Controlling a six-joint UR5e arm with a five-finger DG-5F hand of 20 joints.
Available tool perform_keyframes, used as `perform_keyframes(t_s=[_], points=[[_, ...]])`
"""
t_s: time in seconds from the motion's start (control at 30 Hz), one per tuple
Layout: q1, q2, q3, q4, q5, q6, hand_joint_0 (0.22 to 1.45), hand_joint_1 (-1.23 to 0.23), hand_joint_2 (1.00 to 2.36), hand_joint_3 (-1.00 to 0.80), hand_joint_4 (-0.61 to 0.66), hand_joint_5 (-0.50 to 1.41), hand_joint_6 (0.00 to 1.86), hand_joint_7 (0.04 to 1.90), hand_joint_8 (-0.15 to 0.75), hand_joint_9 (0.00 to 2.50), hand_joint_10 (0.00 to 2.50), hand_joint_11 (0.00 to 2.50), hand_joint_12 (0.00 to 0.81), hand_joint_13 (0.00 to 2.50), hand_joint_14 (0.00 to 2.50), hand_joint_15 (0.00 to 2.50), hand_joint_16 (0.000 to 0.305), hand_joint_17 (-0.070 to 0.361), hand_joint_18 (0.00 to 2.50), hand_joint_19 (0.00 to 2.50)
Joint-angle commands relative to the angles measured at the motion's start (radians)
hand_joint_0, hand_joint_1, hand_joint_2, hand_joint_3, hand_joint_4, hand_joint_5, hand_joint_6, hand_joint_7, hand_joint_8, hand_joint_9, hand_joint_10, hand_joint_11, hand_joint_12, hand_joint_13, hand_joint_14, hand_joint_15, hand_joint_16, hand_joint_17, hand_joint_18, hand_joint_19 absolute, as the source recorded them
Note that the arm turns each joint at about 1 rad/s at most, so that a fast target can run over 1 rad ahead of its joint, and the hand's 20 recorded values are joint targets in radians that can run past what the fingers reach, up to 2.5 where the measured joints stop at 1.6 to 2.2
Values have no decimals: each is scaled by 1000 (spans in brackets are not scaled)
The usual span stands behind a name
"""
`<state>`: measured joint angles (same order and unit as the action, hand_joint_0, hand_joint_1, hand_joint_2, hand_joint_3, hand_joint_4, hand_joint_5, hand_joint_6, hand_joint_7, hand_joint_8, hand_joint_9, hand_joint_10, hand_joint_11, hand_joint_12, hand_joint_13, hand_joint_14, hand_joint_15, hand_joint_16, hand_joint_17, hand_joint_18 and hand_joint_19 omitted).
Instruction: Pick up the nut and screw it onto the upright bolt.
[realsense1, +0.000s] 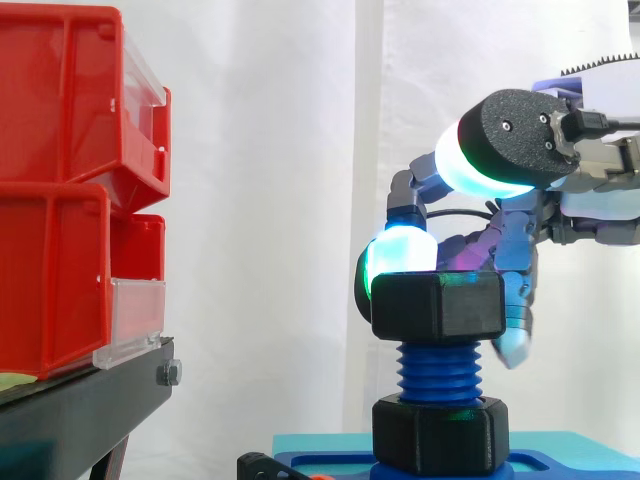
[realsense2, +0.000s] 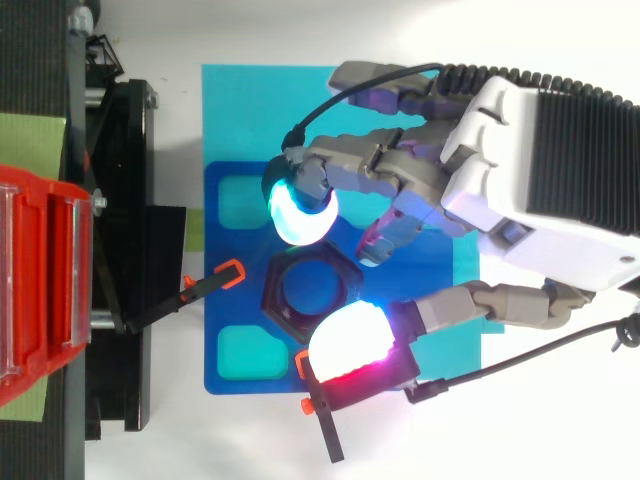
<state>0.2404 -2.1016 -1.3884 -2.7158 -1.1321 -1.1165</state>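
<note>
A black hex nut (realsense1: 440, 305) sits level on top of the upright blue threaded bolt (realsense1: 440, 372); from above its ring (realsense2: 272, 292) surrounds the bolt's tip. A second black nut (realsense1: 440, 435) is at the bolt's foot on the dark blue base plate (realsense2: 225, 335). My hand (realsense2: 540, 180) reaches in from the right with its fingers curled round the upper nut. A green-glowing fingertip (realsense1: 395, 258) presses on the nut's far upper edge. The thumb's pad (realsense1: 480, 160) sits higher, over the nut's near corner. Other fingers hang behind the nut's right side.
Stacked red bins (realsense1: 60, 200) on a black stand (realsense1: 90, 400) are to the left of the bolt, with a gap between. Two black clamps with orange tips (realsense2: 215, 282) (realsense2: 325, 420) hold the base plate, which lies on a cyan mat (realsense2: 240, 110).
</note>
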Motion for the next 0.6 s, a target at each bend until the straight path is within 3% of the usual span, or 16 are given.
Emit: perform_keyframes(t_s=[0.0, 0.3, 0.57], points=[[-3, 0, 0, -6, 0, 1, 515, -397, 1000, -500, 115, 90, 504, 1241, 131, 1570, 0, 0, 194, 925, 0, 0, 12, 26, 495, 0], [-6, 0, 0, -19, 0, 3, 514, -412, 1000, -500, 83, 105, 503, 1319, 120, 1778, 0, 88, 162, 1098, 0, 0, 7, 16, 699, 0], [-18, 0, 0, -65, -2, 24, 515, -414, 1000, -500, 73, 116, 501, 1396, 146, 1910, 6, 197, 146, 1248, 0, 0, 2, 5, 878, 0]])
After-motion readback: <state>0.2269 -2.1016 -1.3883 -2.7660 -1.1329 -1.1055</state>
